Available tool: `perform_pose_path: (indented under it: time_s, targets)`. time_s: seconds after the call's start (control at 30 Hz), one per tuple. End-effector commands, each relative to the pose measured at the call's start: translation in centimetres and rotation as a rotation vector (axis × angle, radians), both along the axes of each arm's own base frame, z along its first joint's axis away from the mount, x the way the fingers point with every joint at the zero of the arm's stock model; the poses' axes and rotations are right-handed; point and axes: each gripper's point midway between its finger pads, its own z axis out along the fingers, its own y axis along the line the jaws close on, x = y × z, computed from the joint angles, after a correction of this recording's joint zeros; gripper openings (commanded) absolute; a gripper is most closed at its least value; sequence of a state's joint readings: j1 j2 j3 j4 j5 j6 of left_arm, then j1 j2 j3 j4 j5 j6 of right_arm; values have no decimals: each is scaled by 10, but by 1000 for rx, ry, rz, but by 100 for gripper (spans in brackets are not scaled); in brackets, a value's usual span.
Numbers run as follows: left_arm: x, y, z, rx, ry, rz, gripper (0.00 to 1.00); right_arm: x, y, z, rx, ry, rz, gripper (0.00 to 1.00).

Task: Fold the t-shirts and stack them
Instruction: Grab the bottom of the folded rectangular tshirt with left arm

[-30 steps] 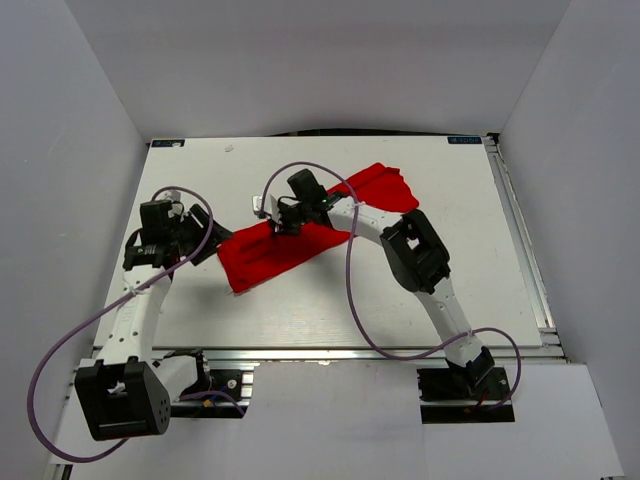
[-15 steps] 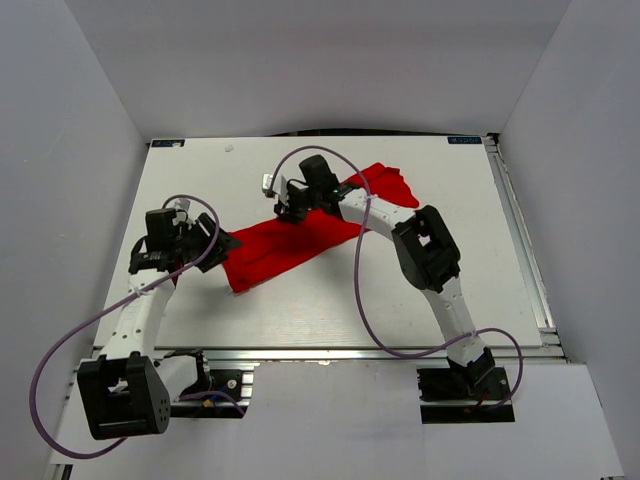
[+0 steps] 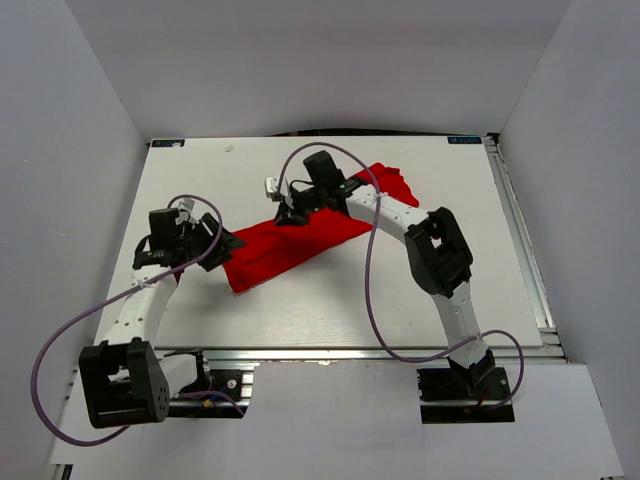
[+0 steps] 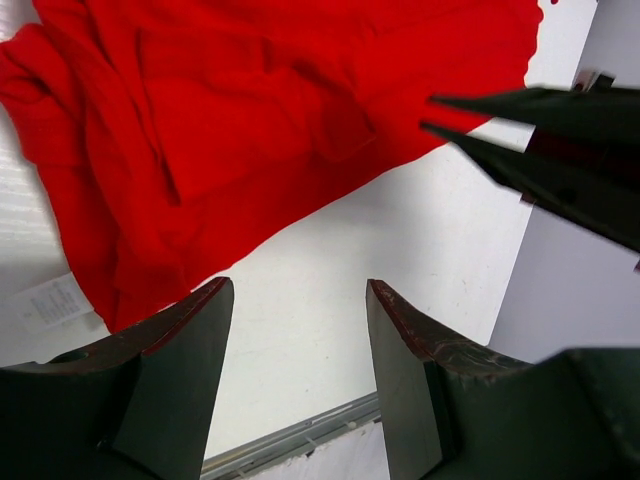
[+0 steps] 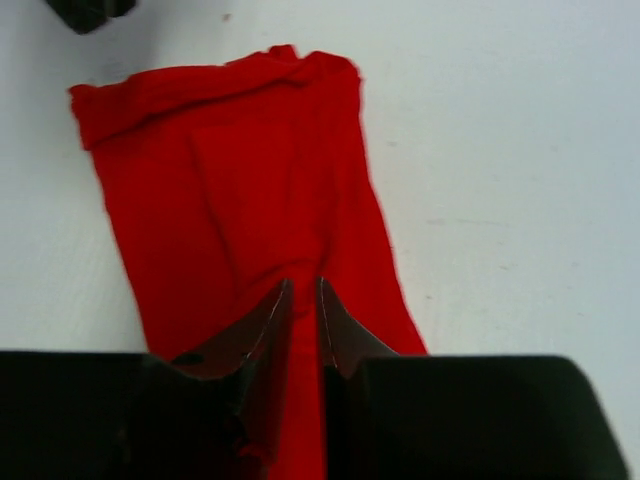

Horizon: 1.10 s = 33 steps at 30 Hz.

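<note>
Red t-shirt (image 3: 290, 245) lies in the middle of the white table (image 3: 480, 260). It is folded into a long strip. The strip slants from the near left to the far right, and the right arm reaches over its far end.

The right gripper (image 3: 290, 212) is at the far edge of the cloth, near the middle of the strip. In the right wrist view its tips (image 5: 303, 285) are very close together, with only a thin gap. They hover well above the t-shirt (image 5: 240, 200). A small crease in the cloth runs toward them. They neither pinch the cloth nor touch it.

The left gripper (image 3: 222, 243) is just beside the near left end of the strip. In the left wrist view it (image 4: 297, 295) is spread wide, with nothing between its fingers. Only bare table shows in the gap. The t-shirt (image 4: 250, 120) fills the top of that view, a bit wrinkled. A small white label (image 4: 45, 300) sticks out at its left edge.
</note>
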State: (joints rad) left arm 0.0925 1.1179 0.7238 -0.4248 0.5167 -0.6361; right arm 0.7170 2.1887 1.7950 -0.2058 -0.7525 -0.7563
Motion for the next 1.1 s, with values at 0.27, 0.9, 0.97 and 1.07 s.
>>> perform_pose_path:
  time_s: [0.27, 0.9, 0.97, 1.07]
  targets:
    - [12, -9, -16, -41, -3, -50, 66, -15, -18, -18, -73, 86, -99, 42]
    - [7, -6, -17, -14, -8, -22, 66, -1, -13, -42, -111, 167, -242, 40]
    - [6, -5, -17, -11, -10, -21, 66, -3, -11, -41, -106, 173, -233, 38]
    - [4, -5, -17, -9, -8, -20, 66, -8, -8, -38, -96, 178, -213, 31]
